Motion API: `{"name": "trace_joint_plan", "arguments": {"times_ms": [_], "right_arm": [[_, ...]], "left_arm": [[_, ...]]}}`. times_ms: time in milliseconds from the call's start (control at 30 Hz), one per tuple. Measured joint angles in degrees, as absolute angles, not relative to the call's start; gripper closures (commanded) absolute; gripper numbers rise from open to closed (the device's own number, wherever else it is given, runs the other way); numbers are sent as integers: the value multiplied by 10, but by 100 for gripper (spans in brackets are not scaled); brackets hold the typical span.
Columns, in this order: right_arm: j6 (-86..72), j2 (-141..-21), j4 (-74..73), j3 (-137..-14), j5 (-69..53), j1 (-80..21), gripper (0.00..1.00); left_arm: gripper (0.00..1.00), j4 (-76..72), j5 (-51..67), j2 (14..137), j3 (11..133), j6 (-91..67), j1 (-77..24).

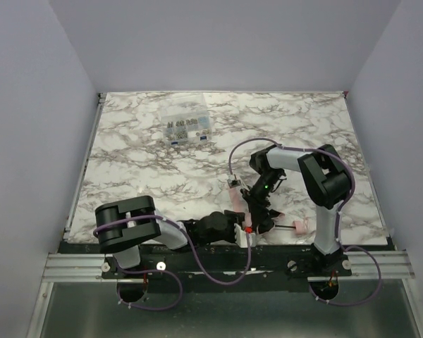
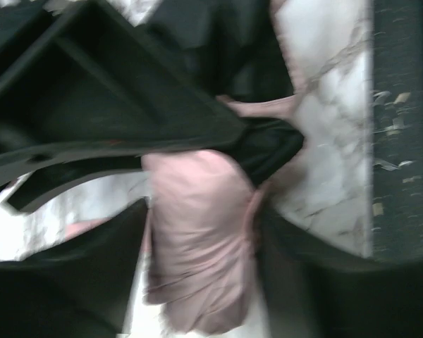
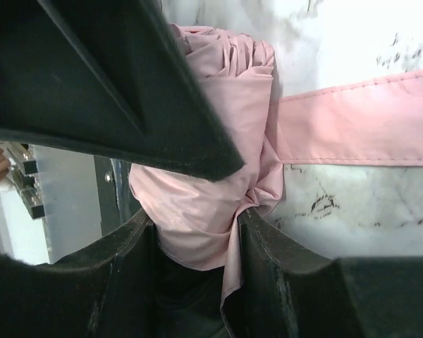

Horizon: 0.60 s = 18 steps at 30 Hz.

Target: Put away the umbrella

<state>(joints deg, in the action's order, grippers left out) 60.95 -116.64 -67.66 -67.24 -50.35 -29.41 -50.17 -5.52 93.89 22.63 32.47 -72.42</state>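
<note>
1. Pale lavender walls (image 1: 211,42) are enclosing a white marble table (image 1: 141,169) veined in grey, and a metal rail (image 1: 77,267) is running along its near edge.
2. A clear compartment box (image 1: 187,127) is sitting near the far edge, well apart from both arms.
3. The umbrella (image 3: 204,162) is lying close to the front edge of the table, right of centre, with its pale pink fabric gathered into a rolled bundle where the two grippers are meeting.
4. The right gripper (image 3: 195,218) is reaching down onto it from the far side. Its jaws are pinching the bundle, and the fabric is creasing and bulging between the two dark fingers (image 3: 120,282).
5. The left gripper (image 2: 204,211) is stretching in low from the left. Its jaws are pressing against both sides of the same pink bundle, though that view is blurred.
6. A flat pink strap (image 3: 359,123) is leading from the bundle sideways across the marble in the right wrist view.
7. A thin dark shaft (image 1: 285,227) is pointing right from the grippers. The small pink handle (image 1: 301,226) is resting on the table at its end, just beside the right arm's base.
8. A black wedge-shaped part (image 3: 113,91) is overlapping the top of the bundle in the right wrist view, and I cannot tell what it belongs to.
</note>
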Motion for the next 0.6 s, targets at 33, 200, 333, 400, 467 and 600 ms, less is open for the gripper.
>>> {"name": "trace_joint_plan", "arguments": {"times_ms": [33,200,333,400,467,600], "right_arm": [[608,-1164,-677,-671,-500,-294,69],[598,-1138,-675,-659,-469,-288,44],[601,-1113,-667,-653,-469,-271,20],[612,-1095,-661,-655,-470,-256,6],[628,-1074,-645,-663,-460,-231,0],[655,-1023,-609,-682,-455,-179,0]], "left_arm": [[85,-480,-37,950,242,317,-724],[100,-452,-8,967,267,306,-731],[100,-464,12,971,269,271,-712],[100,-471,20,977,273,251,-693],[100,-473,29,984,282,235,-669],[100,-473,55,997,296,204,-628]]}}
